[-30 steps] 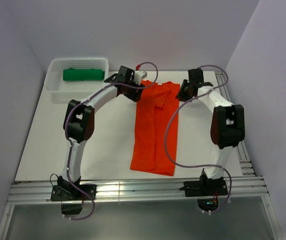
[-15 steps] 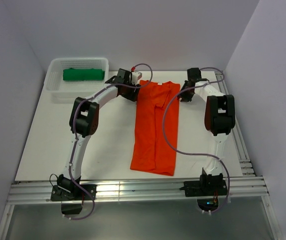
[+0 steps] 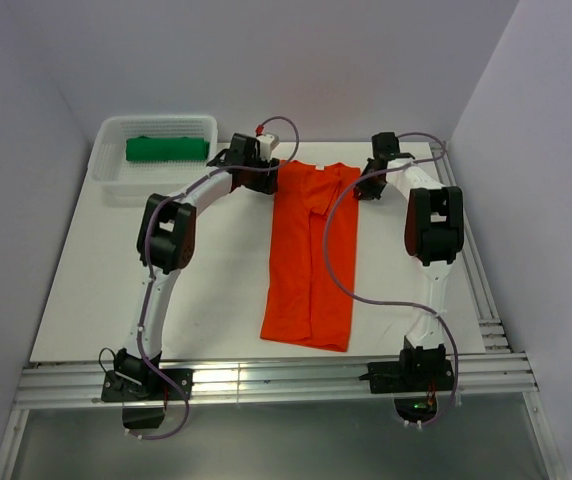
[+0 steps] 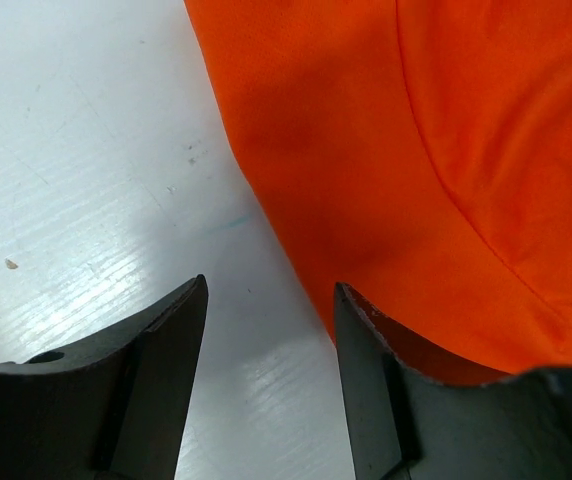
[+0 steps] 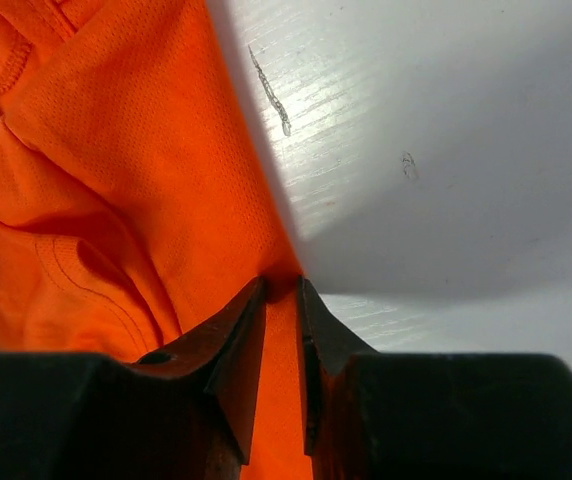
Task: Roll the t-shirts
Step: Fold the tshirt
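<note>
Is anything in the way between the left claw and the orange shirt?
Nothing visible. The left gripper hangs open right at the edge of the orange t-shirt, with only bare table between its fingers.

**Table point(image 3: 206, 290):** white, flat, with a faintly ribbed surface. A grey scuff point(image 5: 271, 100) shows on bare surface ahead of the right gripper point(image 5: 281, 285).

**Lying directly on it:**
1. An orange t-shirt point(image 3: 311, 260), folded into a long flat strip. Its collar end lies between the left gripper point(image 4: 269, 290) and the right gripper, and the rest runs back behind them. One long edge lies at each gripper's fingertips.
2. A white basket point(image 3: 111, 190), off to the outer side of the left gripper and well apart from the t-shirt.
</note>
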You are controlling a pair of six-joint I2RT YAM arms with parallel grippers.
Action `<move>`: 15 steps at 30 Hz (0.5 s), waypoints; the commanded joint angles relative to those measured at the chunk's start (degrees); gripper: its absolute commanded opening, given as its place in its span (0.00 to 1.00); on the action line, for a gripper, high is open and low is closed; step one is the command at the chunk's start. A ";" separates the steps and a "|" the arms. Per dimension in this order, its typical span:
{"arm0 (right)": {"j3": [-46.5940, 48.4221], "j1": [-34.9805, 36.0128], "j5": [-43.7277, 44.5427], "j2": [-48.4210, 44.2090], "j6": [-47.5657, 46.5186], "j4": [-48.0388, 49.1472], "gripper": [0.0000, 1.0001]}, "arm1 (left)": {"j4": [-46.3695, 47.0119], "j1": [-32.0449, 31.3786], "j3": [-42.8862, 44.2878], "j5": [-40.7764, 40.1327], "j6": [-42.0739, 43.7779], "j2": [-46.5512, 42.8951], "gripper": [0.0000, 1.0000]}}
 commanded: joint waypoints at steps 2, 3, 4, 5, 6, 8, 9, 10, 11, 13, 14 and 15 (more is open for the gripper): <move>3.55 -0.17 0.66 1.64 0.47 -1.99 0.21 | 3.83 0.46 0.00 3.00 -2.31 -1.49 0.60; 4.42 -0.17 0.66 1.99 0.47 -2.25 0.17 | 3.39 0.46 0.70 3.35 -2.40 -1.15 0.60; 4.78 -0.08 0.66 2.34 0.65 -2.78 0.15 | 2.34 0.46 1.58 3.71 -2.92 -0.18 0.60; 5.04 -0.17 1.01 2.78 0.74 -3.13 0.13 | 1.81 0.46 3.33 4.32 -3.19 0.35 0.60; 5.13 -0.08 1.36 2.87 0.74 -3.14 0.13 | 1.46 0.46 4.04 4.76 -3.72 0.87 0.59; 5.05 0.27 1.89 2.52 0.83 -2.96 0.11 | 0.58 0.37 5.80 5.55 -4.16 2.28 0.60; 5.31 0.44 2.24 2.52 1.00 -3.05 0.10 | 0.31 0.37 6.33 6.08 -4.59 3.16 0.59; 5.57 0.62 2.33 2.78 1.00 -3.66 0.10 | 0.05 0.37 6.86 6.17 -4.77 3.60 0.59; 5.92 0.97 2.51 3.04 0.83 -4.01 0.04 | -0.48 0.37 7.65 6.08 -4.86 3.87 0.59; 7.33 1.41 3.82 3.66 1.00 -5.15 0.00 | -0.83 0.28 8.27 5.12 -5.48 4.74 0.54; 7.77 1.67 4.18 3.75 1.00 -5.33 0.00 | -0.92 0.28 8.70 4.77 -5.57 5.01 0.52; 8.47 2.20 4.70 3.92 1.09 -5.59 0.00 | -1.18 0.28 8.88 4.33 -5.91 5.27 0.48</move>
